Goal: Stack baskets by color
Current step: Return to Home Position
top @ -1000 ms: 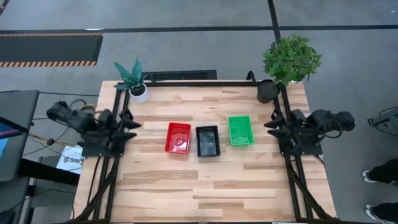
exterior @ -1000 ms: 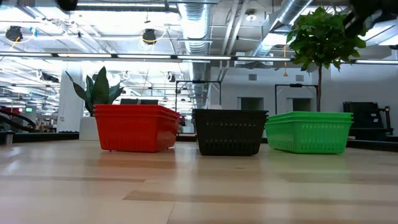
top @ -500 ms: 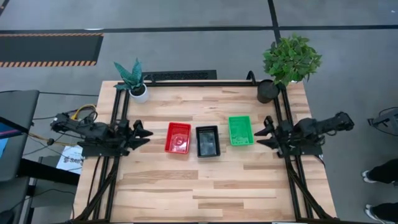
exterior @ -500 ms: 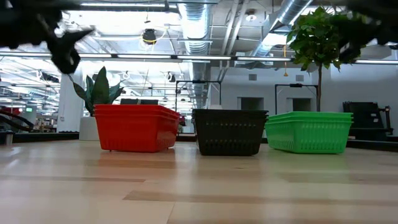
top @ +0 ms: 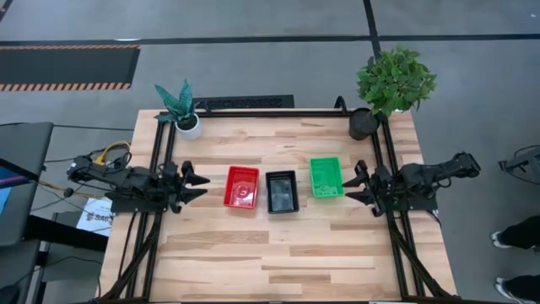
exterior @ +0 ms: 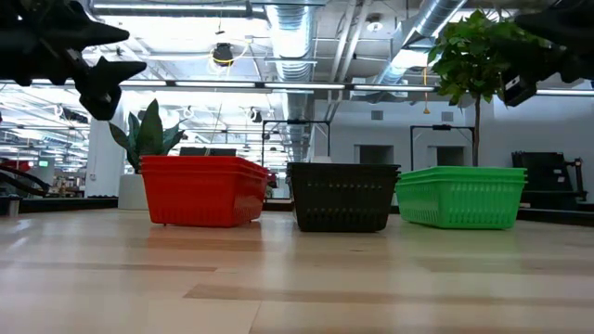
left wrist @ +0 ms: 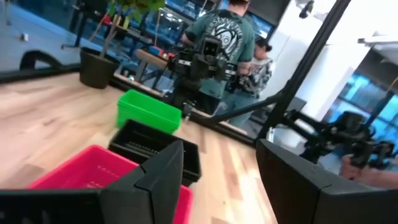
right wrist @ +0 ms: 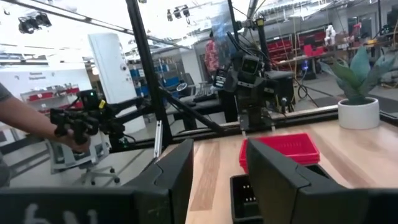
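Three basket stacks stand in a row on the table's middle: red baskets (top: 241,187) on the left, black baskets (top: 282,192) in the centre, green baskets (top: 326,177) on the right. Each stack rests on its bottom (exterior: 201,190) (exterior: 342,196) (exterior: 461,197). My left gripper (top: 196,187) hangs open above the table's left edge, pointing level at the red stack. My right gripper (top: 358,186) hangs open above the right edge, pointing at the green stack. Neither touches a basket.
A spiky plant in a white pot (top: 180,109) stands at the far left corner, a leafy plant in a black pot (top: 384,89) at the far right. Bare wood (top: 278,253) spreads over the table's near half. People stand beyond the table (left wrist: 224,37).
Both arms have come down and stretched out level toward the table's middle, most of it in the first half second. The left gripper has moved toward the red stack, the right toward the green stack. The baskets have not moved.
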`<action>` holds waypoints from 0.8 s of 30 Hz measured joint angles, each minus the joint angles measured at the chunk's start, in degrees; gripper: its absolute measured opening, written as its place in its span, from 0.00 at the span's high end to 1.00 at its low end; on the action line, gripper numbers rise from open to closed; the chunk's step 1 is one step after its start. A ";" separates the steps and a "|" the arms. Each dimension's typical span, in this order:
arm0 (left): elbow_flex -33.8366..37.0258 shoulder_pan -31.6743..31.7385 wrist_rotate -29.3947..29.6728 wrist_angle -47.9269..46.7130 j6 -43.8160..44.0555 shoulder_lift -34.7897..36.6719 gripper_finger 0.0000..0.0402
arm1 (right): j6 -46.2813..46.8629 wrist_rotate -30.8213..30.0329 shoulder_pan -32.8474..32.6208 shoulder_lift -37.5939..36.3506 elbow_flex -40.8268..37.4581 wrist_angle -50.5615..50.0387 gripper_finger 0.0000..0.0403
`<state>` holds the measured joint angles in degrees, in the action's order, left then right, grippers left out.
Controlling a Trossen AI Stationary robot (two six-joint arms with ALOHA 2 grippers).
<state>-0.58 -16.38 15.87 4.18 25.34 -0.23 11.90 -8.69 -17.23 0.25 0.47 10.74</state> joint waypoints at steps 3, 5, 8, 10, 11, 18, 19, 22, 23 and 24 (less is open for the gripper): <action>0.00 0.00 -0.14 -0.01 -3.36 -0.22 0.52 | 0.04 -0.02 0.00 0.02 -0.02 -1.34 0.58; 0.02 0.00 -0.14 0.01 -5.01 -0.24 0.52 | 0.04 -0.04 0.00 0.02 -0.02 -1.88 0.58; 0.04 0.00 -0.13 0.01 -6.88 -0.24 0.52 | 0.09 -0.16 0.06 0.02 -0.03 -2.47 0.59; 0.04 0.00 -0.14 0.01 -8.93 -0.24 0.52 | 0.11 -0.20 0.07 0.03 -0.04 -3.35 0.59; 0.07 0.00 -0.14 0.01 -9.69 -0.24 0.52 | 0.11 -0.20 0.07 0.07 -0.04 -3.57 0.59; 0.11 0.00 -0.12 0.01 -8.03 -0.24 0.52 | 0.11 -0.39 0.07 0.05 -0.07 -6.31 0.58; 0.11 -0.01 -0.12 0.01 -7.71 -0.24 0.52 | 0.11 -0.41 0.07 0.07 -0.07 -6.83 0.58; 0.11 -0.02 -0.12 0.01 -7.50 -0.24 0.52 | 0.11 -0.39 0.07 0.06 -0.09 -7.28 0.58; 0.11 -0.02 -0.12 0.01 -7.47 -0.24 0.52 | 0.11 -0.38 0.07 0.07 -0.11 -7.43 0.58; 0.11 -0.02 -0.12 0.01 -7.47 -0.24 0.52 | 0.11 -0.37 0.07 0.06 -0.11 -7.53 0.58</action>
<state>-0.47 -16.40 15.75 4.19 17.87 -0.47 12.01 -9.06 -17.17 0.31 0.36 3.21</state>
